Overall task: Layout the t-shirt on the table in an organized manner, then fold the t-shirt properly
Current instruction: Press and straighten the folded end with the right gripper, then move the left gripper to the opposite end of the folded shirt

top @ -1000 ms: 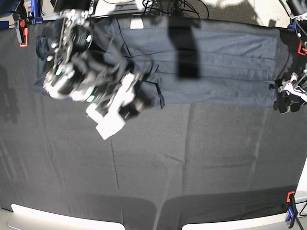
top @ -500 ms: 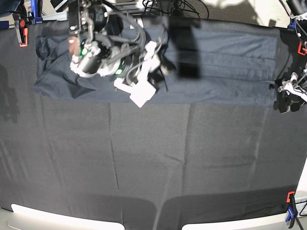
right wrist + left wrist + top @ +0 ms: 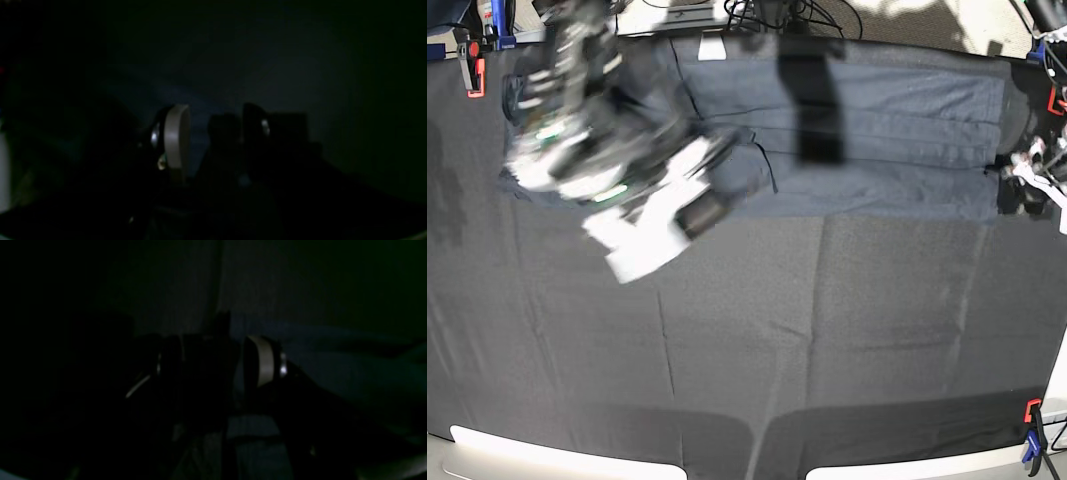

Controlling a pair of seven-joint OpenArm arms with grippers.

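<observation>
The t-shirt [image 3: 897, 120] lies spread in a wide band along the table's [image 3: 827, 330] far side, its small white tag [image 3: 712, 48] at the back edge. My right gripper [image 3: 715, 188] is motion-blurred over the shirt's left half, where the cloth is ruffled. In the right wrist view the right gripper [image 3: 217, 128] has its pale pads [image 3: 176, 133] standing apart above dark cloth. My left gripper [image 3: 1025, 185] sits at the shirt's right lower corner. The left wrist view shows the left gripper [image 3: 217, 363] open over dim blue fabric [image 3: 333, 356]. Neither pair of jaws holds cloth.
Red clamps [image 3: 474, 75] [image 3: 1032, 410] hold the black tablecloth at its corners. Cables [image 3: 777, 15] and gear crowd the space behind the table. A dark shadow band [image 3: 817, 100] crosses the shirt. Pale table edges [image 3: 527, 455] show at the front.
My right arm swung from the shirt's upper middle back down and to the left, and cloth near the lower hem has ruffled again. The left gripper shifted slightly, at about the same height.
</observation>
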